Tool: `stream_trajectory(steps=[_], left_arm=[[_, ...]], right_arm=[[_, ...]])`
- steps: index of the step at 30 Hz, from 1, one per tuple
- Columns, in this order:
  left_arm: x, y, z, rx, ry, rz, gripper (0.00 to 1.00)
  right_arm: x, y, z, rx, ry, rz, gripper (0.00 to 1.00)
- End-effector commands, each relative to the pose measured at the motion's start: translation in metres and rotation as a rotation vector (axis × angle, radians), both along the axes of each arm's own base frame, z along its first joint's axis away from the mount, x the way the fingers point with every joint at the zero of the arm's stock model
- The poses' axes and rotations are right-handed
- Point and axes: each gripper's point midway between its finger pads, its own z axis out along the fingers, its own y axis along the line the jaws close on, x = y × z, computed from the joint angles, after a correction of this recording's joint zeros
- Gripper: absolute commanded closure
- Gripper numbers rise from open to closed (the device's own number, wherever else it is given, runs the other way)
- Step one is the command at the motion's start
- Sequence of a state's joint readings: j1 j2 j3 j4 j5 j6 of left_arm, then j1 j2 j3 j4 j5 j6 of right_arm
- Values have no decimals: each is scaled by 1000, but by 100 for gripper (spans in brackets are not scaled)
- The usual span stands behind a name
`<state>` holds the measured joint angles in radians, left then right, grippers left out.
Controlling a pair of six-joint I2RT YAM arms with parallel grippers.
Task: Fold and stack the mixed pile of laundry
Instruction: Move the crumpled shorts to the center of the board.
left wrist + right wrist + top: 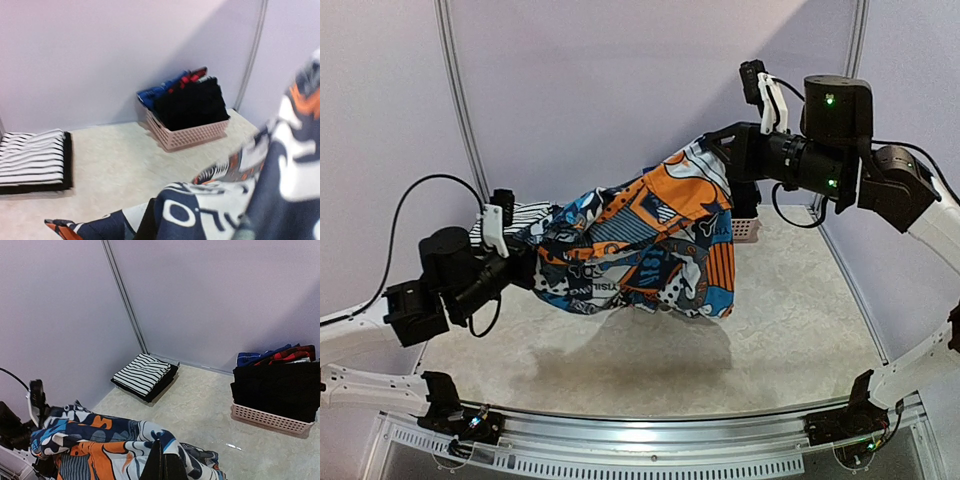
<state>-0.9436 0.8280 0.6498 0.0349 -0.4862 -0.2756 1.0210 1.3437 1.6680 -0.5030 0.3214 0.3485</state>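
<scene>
In the top external view, the printed garment, a blue, orange, white and black graphic cloth, is being held above the worktop, stretched between the two arms. Its left end is being clamped by the left tool, which is low and near the left wall. Its upper right corner is being clamped by the right tool, which is raised higher, so the cloth is being hung at a slant with its lower edge clear of the worktop. Part of the striped garment is being shown behind the left tool, and a corner of the pink basket below the right arm.

In the left wrist view, the lower right is being filled by the blurred printed cloth, and the tool's fingers are being hidden by it. The striped garment is being carried, folded flat, on a black folded garment at the left. The basket in the far corner is being filled by black garments, with a blue garment and a red garment behind.

In the right wrist view, dark fingers are being pressed together on a fold of the printed garment. The striped stack and the basket are being shown well apart along the back wall.
</scene>
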Motion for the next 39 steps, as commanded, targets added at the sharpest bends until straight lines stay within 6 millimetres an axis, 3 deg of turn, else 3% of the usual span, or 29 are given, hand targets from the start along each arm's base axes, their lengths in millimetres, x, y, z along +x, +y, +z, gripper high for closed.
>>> stream_trajectory(steps=[1, 4, 7, 11, 14, 15, 18, 20, 23, 25, 29, 30, 32, 33, 34, 36, 37, 39], left_arm=[[-4, 40, 46, 78, -62, 143, 100], [-5, 44, 91, 76, -121, 148, 100], [3, 32, 128, 138, -165, 145, 100], [32, 3, 148, 282, -183, 171, 100], [66, -25, 131, 411, -122, 177, 100], [80, -31, 121, 456, -90, 195, 100], [107, -32, 92, 526, -23, 249, 100], [109, -34, 82, 506, 8, 217, 100], [99, -37, 84, 456, 15, 155, 100], [92, -35, 88, 439, 18, 135, 100], [81, -31, 81, 387, 74, 119, 100], [78, -30, 79, 373, 84, 114, 100], [74, -29, 73, 360, 100, 106, 100], [73, -27, 71, 359, 104, 110, 100], [72, -25, 69, 364, 106, 118, 100], [72, -21, 65, 378, 115, 133, 100], [71, -21, 64, 381, 118, 132, 100], [69, -21, 61, 379, 125, 124, 100]], right_arm=[[-7, 15, -20, -33, 71, 66, 100], [-19, 42, -37, -74, 146, 206, 100], [-33, 65, -68, -125, 261, 327, 100], [-41, 67, -125, -201, 396, 340, 100], [-43, 54, -161, -199, 428, 305, 100], [-45, 47, -162, -178, 426, 295, 100], [-34, 20, -179, -208, 397, 175, 97], [-19, -4, -184, -234, 349, 54, 94], [3, -24, -189, -223, 315, -53, 94], [15, -25, -191, -199, 320, -63, 96], [35, -8, -193, -227, 333, -52, 99], [37, 0, -202, -254, 364, -32, 97], [30, 19, -211, -266, 416, 64, 88], [19, 33, -217, -257, 438, 160, 71], [9, 41, -226, -257, 455, 233, 47], [-10, 48, -238, -278, 459, 314, 9], [-17, 49, -246, -300, 459, 337, 2], [-27, 55, -259, -326, 443, 395, 1]])
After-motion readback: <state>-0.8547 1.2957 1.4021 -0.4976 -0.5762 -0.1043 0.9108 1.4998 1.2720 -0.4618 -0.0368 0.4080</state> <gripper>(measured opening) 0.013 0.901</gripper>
